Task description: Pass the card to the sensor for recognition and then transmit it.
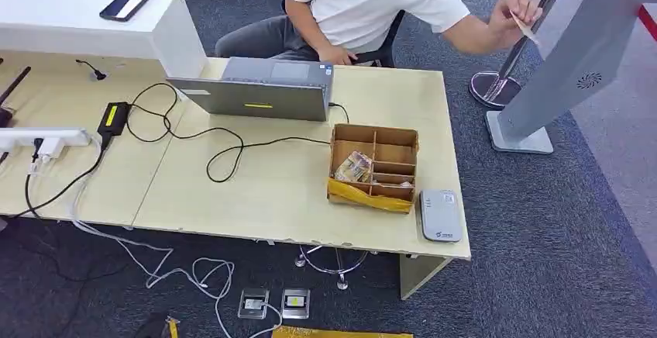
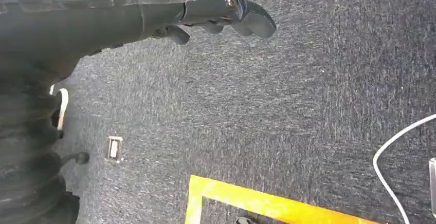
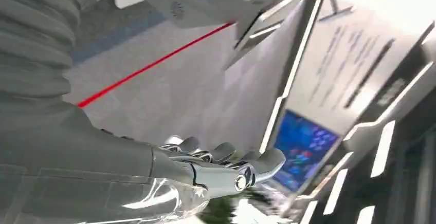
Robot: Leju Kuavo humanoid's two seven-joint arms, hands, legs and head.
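One card (image 1: 527, 28) sits in a person's hand (image 1: 513, 14) beside the grey kiosk (image 1: 577, 63), well off the counter (image 1: 263, 187). Left robot hand (image 2: 226, 13) and right robot hand (image 3: 221, 165): both empty, fingers loosely apart.

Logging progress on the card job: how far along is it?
Handover is not done yet: the person's hand holds the card. Nothing in hand: the left hand hangs over carpet, the right hand holds nothing. The sensor sits unused; whether scanning happened is unclear.

Office reception area: desk (image 1: 256, 191) with laptop (image 1: 259, 90), grey carpet (image 1: 542, 222), standing kiosk (image 1: 569, 67).
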